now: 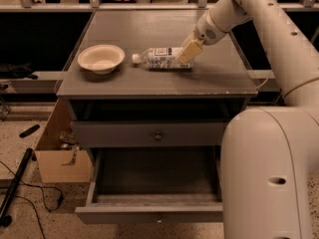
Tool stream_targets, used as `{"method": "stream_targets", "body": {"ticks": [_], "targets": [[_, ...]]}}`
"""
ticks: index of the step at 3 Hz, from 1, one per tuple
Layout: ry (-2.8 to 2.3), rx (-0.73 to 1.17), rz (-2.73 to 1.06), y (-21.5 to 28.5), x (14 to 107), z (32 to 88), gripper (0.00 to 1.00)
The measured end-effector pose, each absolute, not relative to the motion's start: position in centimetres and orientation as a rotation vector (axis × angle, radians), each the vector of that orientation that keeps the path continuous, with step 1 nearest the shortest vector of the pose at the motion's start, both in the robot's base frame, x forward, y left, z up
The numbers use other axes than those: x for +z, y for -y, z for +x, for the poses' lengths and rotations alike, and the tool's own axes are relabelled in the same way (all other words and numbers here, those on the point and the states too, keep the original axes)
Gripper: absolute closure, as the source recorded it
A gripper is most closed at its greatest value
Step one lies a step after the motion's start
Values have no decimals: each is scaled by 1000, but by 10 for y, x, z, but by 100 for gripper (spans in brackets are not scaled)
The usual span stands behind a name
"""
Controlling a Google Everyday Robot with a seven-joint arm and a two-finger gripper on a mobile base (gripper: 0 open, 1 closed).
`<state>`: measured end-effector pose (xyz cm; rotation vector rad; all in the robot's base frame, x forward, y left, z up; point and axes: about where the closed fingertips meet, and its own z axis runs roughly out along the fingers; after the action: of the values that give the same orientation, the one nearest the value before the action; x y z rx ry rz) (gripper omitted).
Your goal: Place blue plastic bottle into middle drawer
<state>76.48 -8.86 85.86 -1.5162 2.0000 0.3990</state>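
Observation:
The blue plastic bottle (159, 58) lies on its side on the grey cabinet top (149, 81), white cap pointing left towards the cream bowl (100, 58). My gripper (186, 53) reaches down from the upper right and sits at the bottle's right, bottom end, covering it. The middle drawer (149, 214) is the lower one and stands pulled open, its inside empty. The like upper drawer (158, 133) is shut, with its small knob showing.
My white arm and base (269, 173) fill the right side, next to the open drawer. A cardboard box (62, 158) stands on the floor left of the cabinet, with black cables and a dark pole (15, 188) beside it.

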Motion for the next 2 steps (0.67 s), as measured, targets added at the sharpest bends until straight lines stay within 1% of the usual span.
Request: {"method": "stream_targets", "body": {"ticks": [1,2], "targets": [[-2009,394,-1513,90,859,763,100],[-2014,406,-1493,102,867,749,100]]}}
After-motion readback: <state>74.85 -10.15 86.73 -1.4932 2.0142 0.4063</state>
